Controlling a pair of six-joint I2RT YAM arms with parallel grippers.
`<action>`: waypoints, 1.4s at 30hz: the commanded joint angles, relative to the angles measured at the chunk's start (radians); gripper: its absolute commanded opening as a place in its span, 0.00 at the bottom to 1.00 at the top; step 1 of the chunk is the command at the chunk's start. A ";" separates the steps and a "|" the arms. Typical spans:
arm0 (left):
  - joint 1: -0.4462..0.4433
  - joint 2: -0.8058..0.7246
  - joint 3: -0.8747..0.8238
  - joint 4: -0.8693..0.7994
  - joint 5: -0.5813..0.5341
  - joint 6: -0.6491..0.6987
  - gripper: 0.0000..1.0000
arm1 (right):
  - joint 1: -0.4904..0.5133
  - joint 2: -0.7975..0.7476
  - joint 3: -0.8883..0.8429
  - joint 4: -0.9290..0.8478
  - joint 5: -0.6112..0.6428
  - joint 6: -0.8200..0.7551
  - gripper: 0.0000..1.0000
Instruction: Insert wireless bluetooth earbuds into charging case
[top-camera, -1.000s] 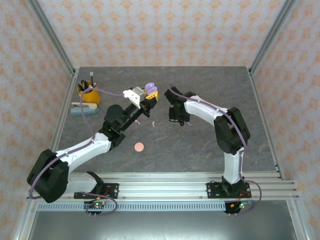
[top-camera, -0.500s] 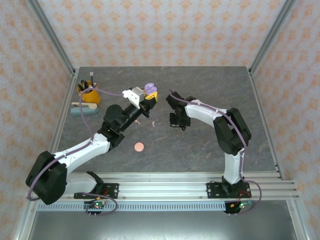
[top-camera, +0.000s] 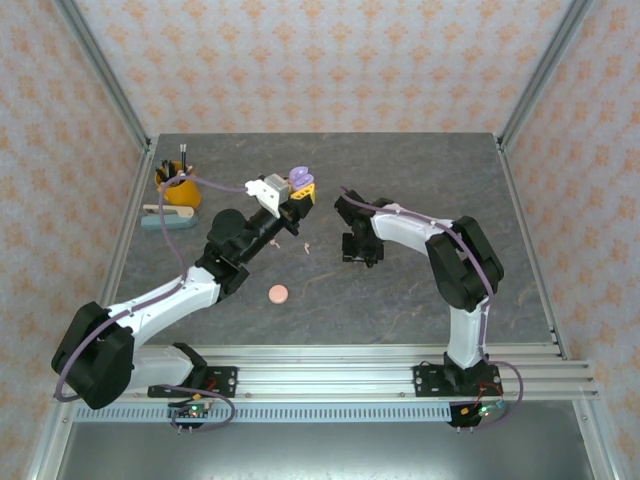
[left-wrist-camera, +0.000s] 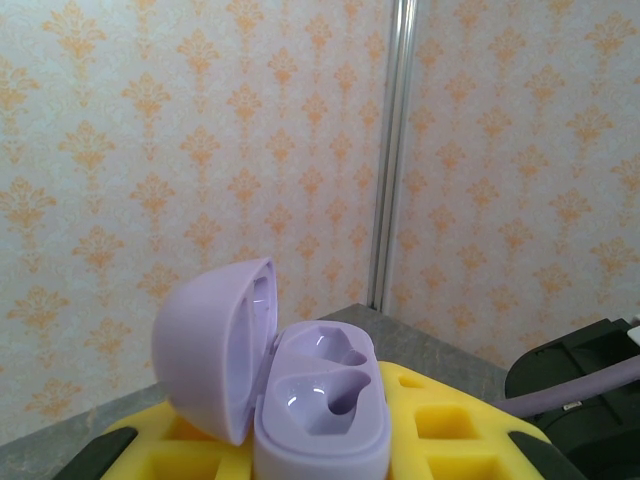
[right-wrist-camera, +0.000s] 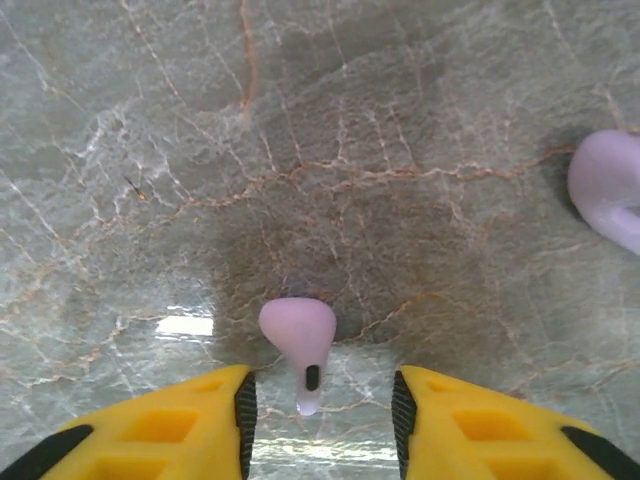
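Within left pincer's (left-wrist-camera: 320, 450) grip, open lilac case (left-wrist-camera: 322, 425), wells (left-wrist-camera: 318, 392) empty; right pincer (right-wrist-camera: 320, 410) wide around earbud (right-wrist-camera: 298, 332).

The left arm (top-camera: 170, 295) and right arm (top-camera: 410, 225) had white links and black joint housings. Lilac cables (top-camera: 176, 235) followed each. The fingers (right-wrist-camera: 140, 425) were yellow with black inner edges.

No text, label, brand or number can be read. The small circuit boards (top-camera: 195, 410) at the near edge of the counter (top-camera: 400, 290) are too small for any print on them to be made out. The earbud (right-wrist-camera: 298, 335) lying on the counter carries one small dark oval mark on its stem, which is neither a letter nor a figure.
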 joint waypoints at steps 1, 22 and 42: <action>0.010 -0.018 0.005 0.019 -0.006 0.001 0.00 | 0.005 -0.010 0.071 -0.068 0.024 0.083 0.47; 0.015 -0.011 0.012 0.028 -0.006 0.006 0.00 | 0.005 0.163 0.278 -0.247 0.048 0.189 0.45; 0.016 -0.012 0.005 0.028 -0.005 0.003 0.00 | 0.005 0.198 0.245 -0.227 0.071 0.170 0.37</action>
